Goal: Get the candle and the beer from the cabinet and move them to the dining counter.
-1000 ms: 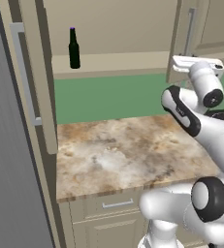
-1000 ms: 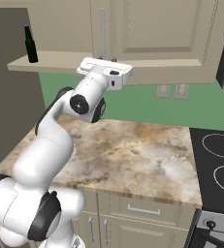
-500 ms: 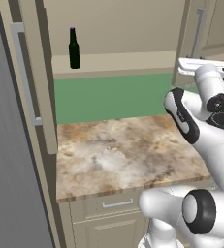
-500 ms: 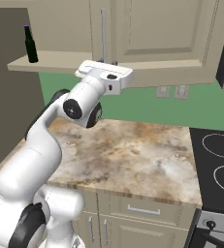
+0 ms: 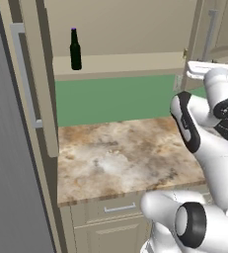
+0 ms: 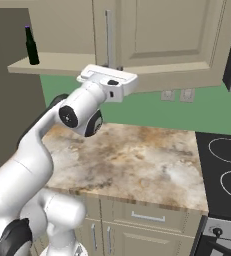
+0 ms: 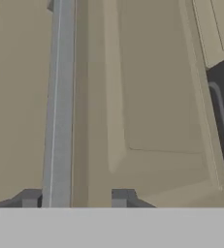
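— Where is the beer (image 5: 75, 48) being kept?
— It is being seen upright on the bottom shelf (image 5: 120, 64) of the cabinet (image 6: 162, 40), near the shelf's left end, with its purple cap on top. The left side of the cabinet is standing open; a small gold item is being partly shown at the shelf's right end.
— And how is the gripper (image 7: 74, 199) being held?
— It is being held up against the slightly open right-hand cabinet door (image 7: 147, 97), partly open, with the silver bar handle (image 7: 59, 101) running just inside its left fingertip (image 7: 30, 198). The jaws are not being pressed onto the bar as far as can be told; whether the handle is being touched cannot be told.
— What is lying below?
— The counter (image 6: 132, 160) with its marbled stone top is being seen under the cabinet, with a stovetop (image 6: 227, 170) just beside its right edge.
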